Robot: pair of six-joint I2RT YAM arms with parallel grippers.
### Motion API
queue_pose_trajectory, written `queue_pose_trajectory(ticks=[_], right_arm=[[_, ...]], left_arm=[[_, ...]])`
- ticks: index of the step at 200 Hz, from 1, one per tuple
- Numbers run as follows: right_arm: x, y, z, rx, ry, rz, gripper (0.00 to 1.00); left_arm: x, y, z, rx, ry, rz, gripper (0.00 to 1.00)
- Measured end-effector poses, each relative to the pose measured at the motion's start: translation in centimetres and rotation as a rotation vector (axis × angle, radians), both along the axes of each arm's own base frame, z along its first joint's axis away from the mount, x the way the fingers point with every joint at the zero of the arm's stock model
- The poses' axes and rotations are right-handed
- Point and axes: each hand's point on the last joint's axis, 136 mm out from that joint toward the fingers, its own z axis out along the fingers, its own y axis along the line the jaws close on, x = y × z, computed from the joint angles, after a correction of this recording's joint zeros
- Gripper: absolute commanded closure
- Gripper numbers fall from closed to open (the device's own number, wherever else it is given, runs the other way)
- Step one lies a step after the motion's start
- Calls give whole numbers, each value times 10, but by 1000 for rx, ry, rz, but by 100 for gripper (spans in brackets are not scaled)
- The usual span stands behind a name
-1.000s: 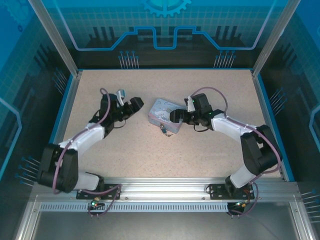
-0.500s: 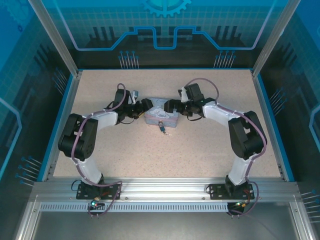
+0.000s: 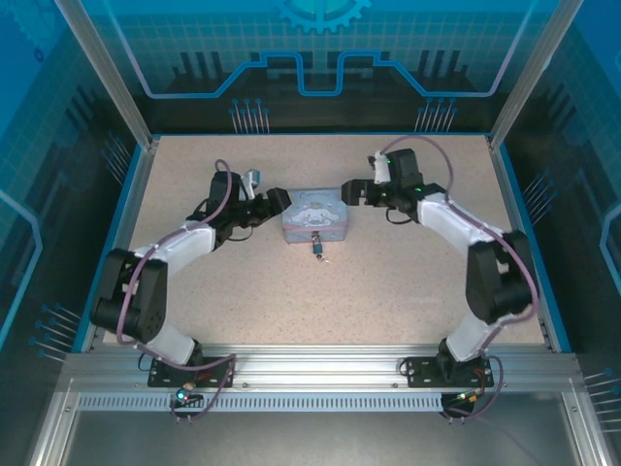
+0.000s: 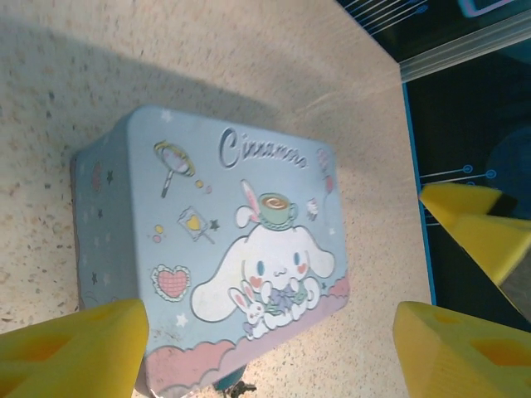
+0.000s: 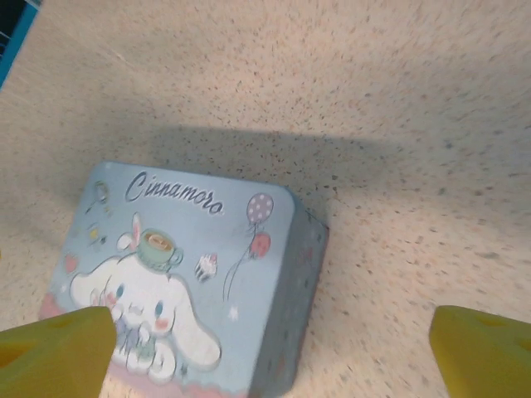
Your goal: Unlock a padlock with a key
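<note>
Overhead, both arms frame a pale-blue Cinnamoroll tin box (image 3: 313,216) that sits a little toward 12 o'clock from the middle of the speckled table (image 3: 243,291). The left gripper (image 3: 276,202) hovers just off the tin's 10 o'clock corner and the right gripper (image 3: 351,191) off its 2 o'clock corner, neither touching it. Each wrist camera shows its own yellow pads spread wide at the frame's lower corners with nothing between them but the printed lid below. The small blue padlock (image 3: 316,246) hangs at the tin's near wall, at 6 o'clock, its body lying on the table. What may be the key (image 3: 327,258) is a tiny speck just at the lock's 5 o'clock, too small to confirm. By the look of it the task stands at its opening step: the key has not been picked up and the lock appears closed. The next move likely calls for one gripper to travel round the tin toward 6 o'clock, narrow its jaws and pinch the thin key flat off the surface, while the other steadies the tin or the lock. Room is generous there: the table is bare from 4 to 8 o'clock of the tin, and the blue side rails (image 3: 131,223) stand well apart from the work.
</note>
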Motion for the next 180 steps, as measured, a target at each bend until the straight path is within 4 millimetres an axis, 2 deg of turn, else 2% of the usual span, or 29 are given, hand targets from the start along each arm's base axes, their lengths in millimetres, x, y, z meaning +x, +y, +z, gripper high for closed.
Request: queue_pose_trajectory(ticks=[16, 29, 37, 55, 75, 94, 126, 180], right_arm=[[-26, 5, 12, 58, -32, 41, 22], [-50, 19, 4, 112, -26, 88, 27], [-65, 27, -10, 133, 5, 109, 31], [-101, 47, -57, 162, 120, 146, 35], [-123, 61, -99, 174, 225, 141, 38], [-126, 74, -118, 183, 259, 118, 41], [-120, 95, -120, 227, 224, 86, 48], [-103, 93, -116, 239, 171, 10, 50]], left_arm=[[-2, 1, 16, 5, -38, -6, 26], [0, -3, 28, 6, -65, -21, 28], [2, -7, 34, 2, -77, -33, 29], [6, -22, 45, -17, -95, -78, 30], [12, -39, 47, -37, -94, -132, 31], [19, -52, 36, -52, -71, -173, 32], [22, -61, 7, -63, -10, -199, 33], [30, -67, -7, -88, 13, -206, 34]])
